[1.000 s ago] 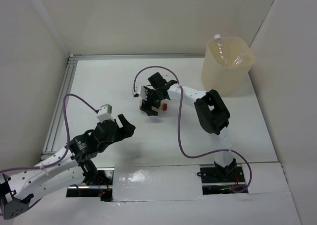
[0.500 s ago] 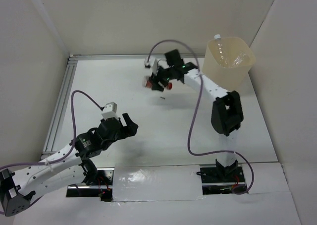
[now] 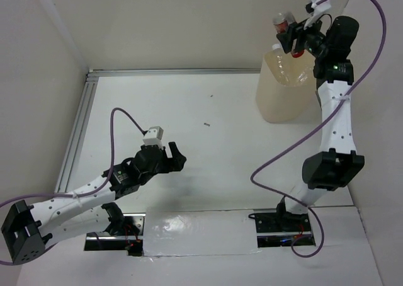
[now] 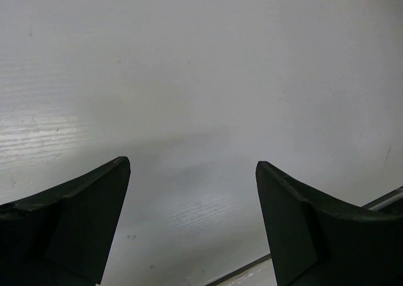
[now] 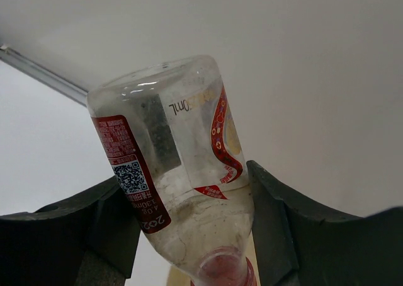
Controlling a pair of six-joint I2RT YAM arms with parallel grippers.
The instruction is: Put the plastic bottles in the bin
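The white table (image 3: 208, 166) has a matte, faintly grained top. The cream bin (image 3: 283, 103) stands upright on it at the far right corner, close to the right wall. 2 tiny dark specks (image 3: 206, 124) lie near the middle, well apart from the bin. An aluminium rail (image 3: 77, 135) runs along the left and far edges, and a strip of white tape (image 3: 195, 234) lies across the near edge.

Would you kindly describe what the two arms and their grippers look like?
The left arm and right arm have white links with black joints and a purple cable looping alongside. The left gripper and right gripper have broad matte-black fingers. A small white box sits on the left wrist; a green light glows on the right arm.
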